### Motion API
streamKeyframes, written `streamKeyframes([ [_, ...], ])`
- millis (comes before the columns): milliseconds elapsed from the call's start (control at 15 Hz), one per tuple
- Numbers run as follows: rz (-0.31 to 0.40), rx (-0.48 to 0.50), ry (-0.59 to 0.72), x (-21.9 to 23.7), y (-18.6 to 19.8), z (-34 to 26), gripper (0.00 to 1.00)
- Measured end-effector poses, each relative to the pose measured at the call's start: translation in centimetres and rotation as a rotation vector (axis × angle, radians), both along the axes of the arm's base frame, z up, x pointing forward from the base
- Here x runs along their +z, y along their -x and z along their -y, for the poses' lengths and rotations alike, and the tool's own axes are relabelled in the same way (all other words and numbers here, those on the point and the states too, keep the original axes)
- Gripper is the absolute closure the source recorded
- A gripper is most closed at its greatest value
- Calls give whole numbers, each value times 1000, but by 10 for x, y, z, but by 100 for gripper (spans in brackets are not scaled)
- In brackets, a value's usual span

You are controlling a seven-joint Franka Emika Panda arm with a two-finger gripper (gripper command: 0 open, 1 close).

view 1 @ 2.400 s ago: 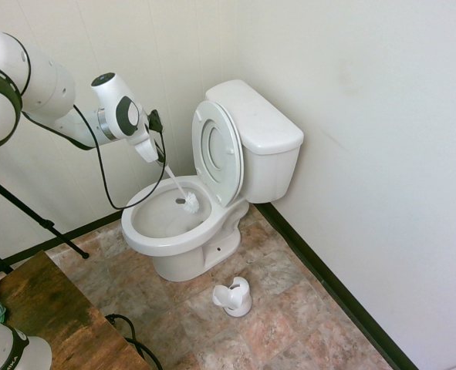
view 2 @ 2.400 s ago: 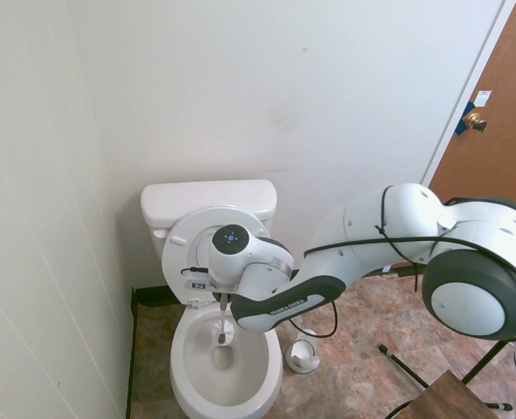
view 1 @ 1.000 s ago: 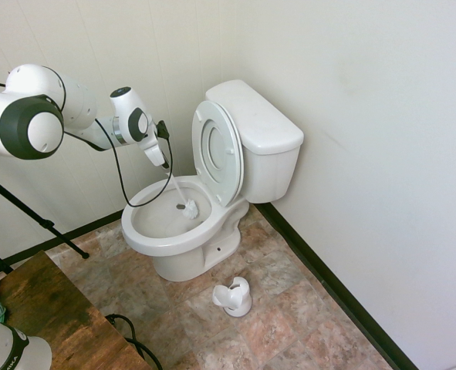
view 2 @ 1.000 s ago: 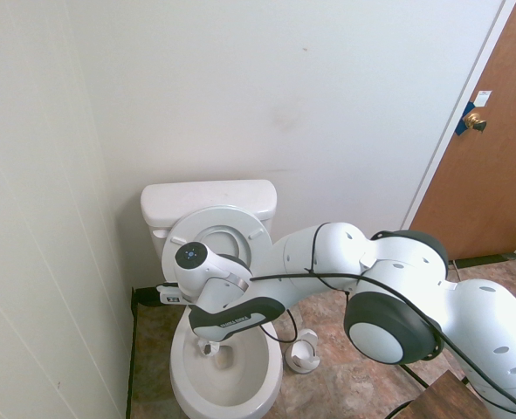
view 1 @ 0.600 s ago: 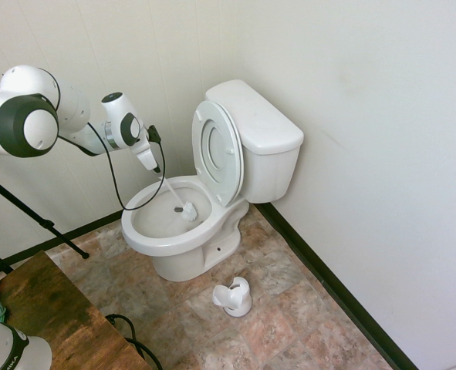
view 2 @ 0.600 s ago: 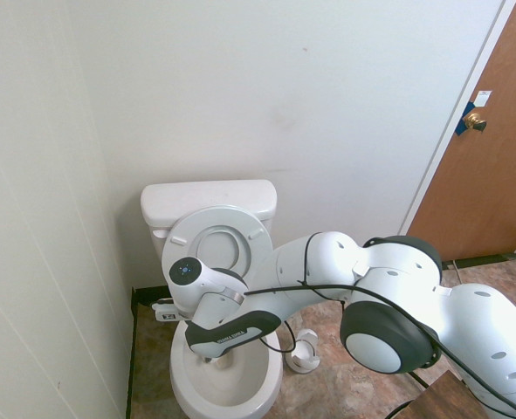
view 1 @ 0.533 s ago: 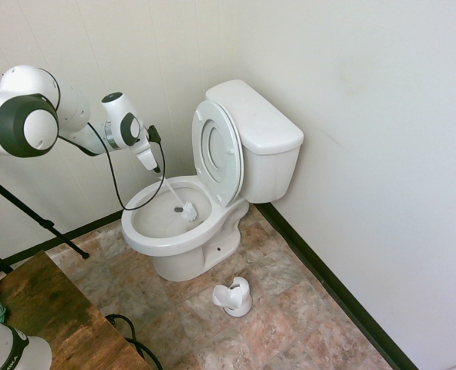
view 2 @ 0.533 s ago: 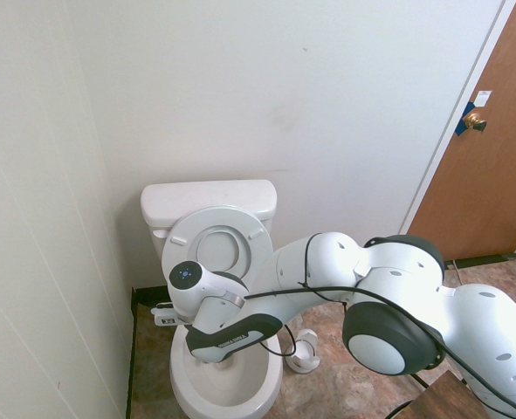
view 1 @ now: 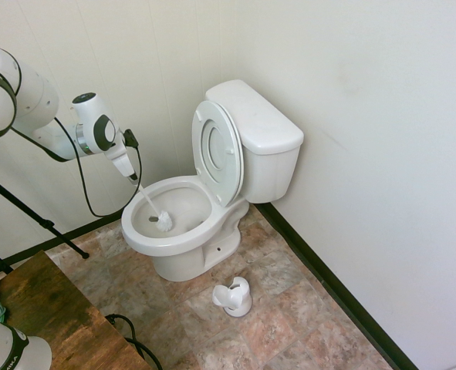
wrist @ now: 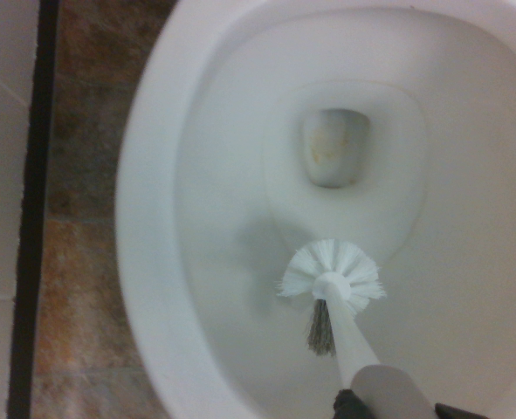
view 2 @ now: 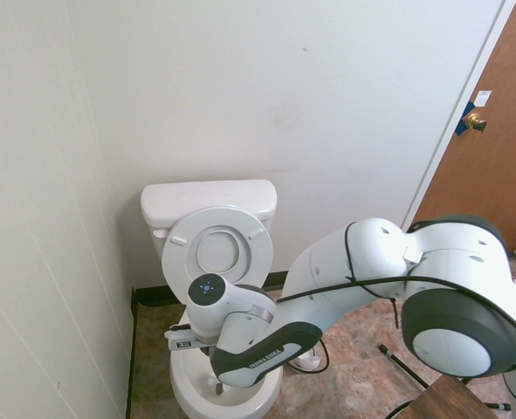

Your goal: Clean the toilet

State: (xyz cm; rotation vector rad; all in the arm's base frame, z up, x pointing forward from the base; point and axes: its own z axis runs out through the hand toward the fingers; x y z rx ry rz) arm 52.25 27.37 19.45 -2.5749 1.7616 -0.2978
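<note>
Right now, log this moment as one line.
task: clean toilet | gripper: shut on brush | brush head: inside bowl | holder: on floor

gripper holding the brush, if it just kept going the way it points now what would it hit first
The gripper points steeply down into the toilet. Going straight on, its brush head would likely press against the inner wall of the bowl near the front rim first; whether the bristles touch already is unclear.

A small white brush holder (view 1: pixel 234 297) is sitting on the mottled brown tile floor (view 1: pixel 289 316), while a brown wooden door (view 2: pixel 493 166) with a brass knob (view 2: pixel 475 121) is standing shut.
</note>
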Motion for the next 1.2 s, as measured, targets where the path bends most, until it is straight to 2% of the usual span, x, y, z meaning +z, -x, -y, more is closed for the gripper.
streamKeyframes([
  [267,-30,-46,-3,-12,10,60,100],
  [600,8,-126,-21,-11,-10,108,100],
  [867,16,-146,-30,-6,-42,111,100],
  [1200,35,-139,-3,2,-93,88,100],
])
